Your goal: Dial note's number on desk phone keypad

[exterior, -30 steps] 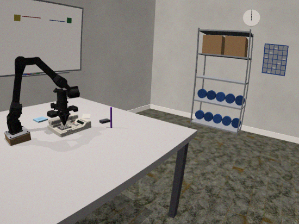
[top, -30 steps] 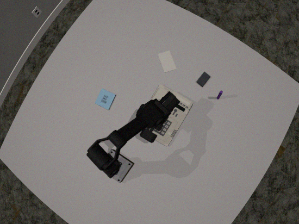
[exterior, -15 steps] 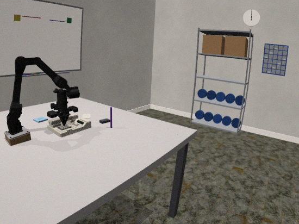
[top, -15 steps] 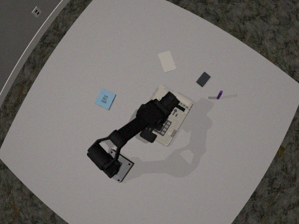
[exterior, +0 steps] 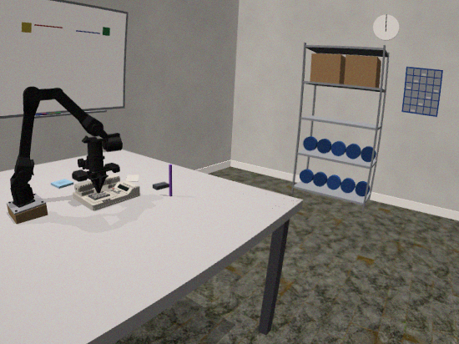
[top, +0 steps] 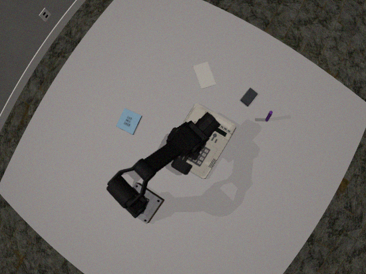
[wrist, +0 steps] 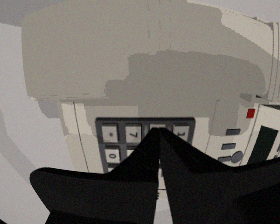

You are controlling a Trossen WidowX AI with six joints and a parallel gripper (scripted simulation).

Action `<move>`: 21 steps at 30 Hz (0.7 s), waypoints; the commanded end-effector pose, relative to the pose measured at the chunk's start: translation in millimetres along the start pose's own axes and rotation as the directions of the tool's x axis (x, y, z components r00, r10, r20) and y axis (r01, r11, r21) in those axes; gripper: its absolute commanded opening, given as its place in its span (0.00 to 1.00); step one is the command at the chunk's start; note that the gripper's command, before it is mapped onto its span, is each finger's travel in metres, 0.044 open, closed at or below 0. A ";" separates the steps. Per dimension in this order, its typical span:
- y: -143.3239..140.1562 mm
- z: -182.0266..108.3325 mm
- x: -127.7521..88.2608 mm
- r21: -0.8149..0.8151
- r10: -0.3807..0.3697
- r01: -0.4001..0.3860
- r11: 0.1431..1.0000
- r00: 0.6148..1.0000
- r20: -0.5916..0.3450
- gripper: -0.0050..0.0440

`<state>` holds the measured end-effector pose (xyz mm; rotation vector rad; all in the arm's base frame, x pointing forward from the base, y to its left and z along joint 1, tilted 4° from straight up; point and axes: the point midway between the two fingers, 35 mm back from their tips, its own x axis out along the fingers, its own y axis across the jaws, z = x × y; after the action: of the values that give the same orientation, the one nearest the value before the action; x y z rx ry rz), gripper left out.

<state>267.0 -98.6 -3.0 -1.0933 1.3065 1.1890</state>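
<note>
The beige desk phone (top: 222, 144) (exterior: 125, 191) (wrist: 75, 136) lies on the white table, just ahead of the arm's base. Its handset (wrist: 125, 53) rests in the cradle. The dark keypad (top: 200, 155) (exterior: 98, 195) (wrist: 119, 136) faces up. My gripper (exterior: 100, 187) (wrist: 157, 133) is shut and empty. It points straight down, with its joined tips right at the keypad's upper row of keys. I cannot tell whether the tips touch a key. In the top view the arm hides the fingers. The blue note (top: 129, 121) (exterior: 62, 183) with small dark digits lies to the left of the phone.
A blank white sheet (top: 204, 74) (exterior: 133, 178) lies beyond the phone. A dark grey block (top: 249, 96) (exterior: 158, 185) and an upright purple stick (top: 269, 116) (exterior: 170, 179) stand to its right. The arm's base (top: 150, 204) (exterior: 26, 210) sits well in from the table edge.
</note>
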 end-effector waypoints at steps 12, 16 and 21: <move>0.3 0.6 1.3 0.005 0.002 -0.002 1.000 1.000 0.004 0.00; 0.0 0.5 -5.9 0.005 0.002 -0.002 1.000 1.000 0.004 0.00; 0.3 0.5 -28.1 0.005 0.002 -0.002 1.000 1.000 0.004 0.00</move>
<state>264.0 -97.3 12.4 -1.0777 1.3173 1.2081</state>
